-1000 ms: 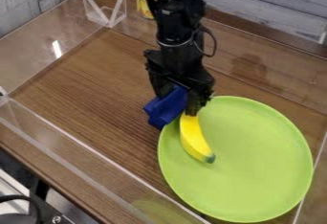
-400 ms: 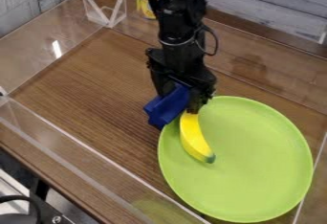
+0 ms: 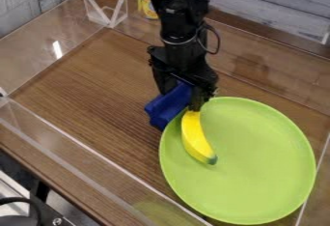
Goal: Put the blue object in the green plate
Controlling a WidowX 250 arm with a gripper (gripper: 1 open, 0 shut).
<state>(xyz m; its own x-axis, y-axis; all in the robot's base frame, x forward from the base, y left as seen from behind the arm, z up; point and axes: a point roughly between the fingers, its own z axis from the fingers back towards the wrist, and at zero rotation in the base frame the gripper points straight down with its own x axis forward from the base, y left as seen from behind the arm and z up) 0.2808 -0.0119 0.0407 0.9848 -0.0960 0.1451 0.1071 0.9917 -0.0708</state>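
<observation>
Blue object [image 3: 165, 107] lies on the wooden table [image 3: 91, 85], at the left rim of the green plate [image 3: 258, 167], beside a yellow banana [image 3: 196, 138] resting on the plate. Gripper [image 3: 180, 99] points downward over the object, jaws spread wide, gripping nothing.

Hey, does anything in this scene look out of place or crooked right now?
Nothing is spilled or damaged. The blue object sits tilted at the green plate's left rim, mostly on the wooden table rather than in the plate, under the open gripper. A banana lies in the plate beside it.
</observation>
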